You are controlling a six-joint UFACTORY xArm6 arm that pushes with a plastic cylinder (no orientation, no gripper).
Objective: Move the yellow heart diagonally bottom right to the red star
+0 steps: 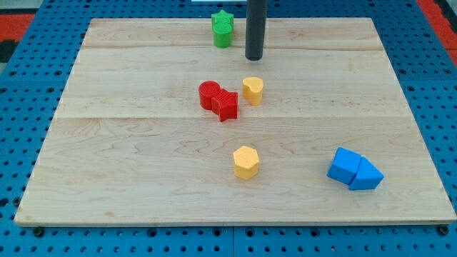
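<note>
The yellow heart stands near the board's middle, just right of and slightly above the red star; a small gap shows between them. A red round block touches the star on its upper left. My tip is above the yellow heart in the view, a short way off and not touching it. The rod rises out of the view's top edge.
A green star sits near the top edge, left of the rod. A yellow hexagon lies below the middle. A blue cube-like block and a blue triangular block touch at the lower right. All rest on the wooden board.
</note>
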